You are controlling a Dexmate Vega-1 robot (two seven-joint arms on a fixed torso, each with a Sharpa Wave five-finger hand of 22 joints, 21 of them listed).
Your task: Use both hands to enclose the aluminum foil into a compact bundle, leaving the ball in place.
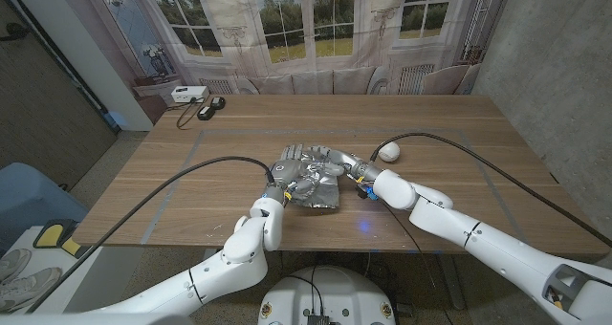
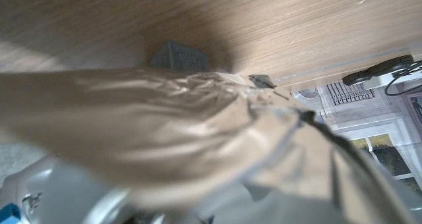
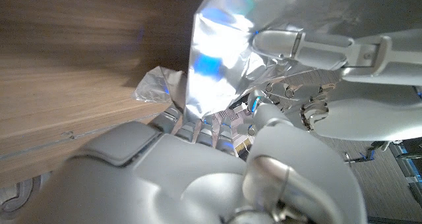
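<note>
A crumpled sheet of aluminum foil (image 1: 316, 186) lies at the table's middle, partly gathered into a loose heap. My left hand (image 1: 280, 178) is open at its left side. My right hand (image 1: 366, 176) is open at the foil's right side. A white ball (image 1: 389, 152) sits on the wood just behind the right hand, apart from the foil. In the left wrist view the foil (image 2: 165, 118) drapes over my hand. In the right wrist view a shiny fold of foil (image 3: 221, 53) stands between my right hand (image 3: 198, 178) and the left hand's fingers (image 3: 330, 49).
A white box (image 1: 186, 94) and a black device (image 1: 207, 107) sit at the table's far left corner. Black cables (image 1: 191, 177) arc over the table along both arms. Bare wood (image 1: 459, 124) lies around the foil on all sides.
</note>
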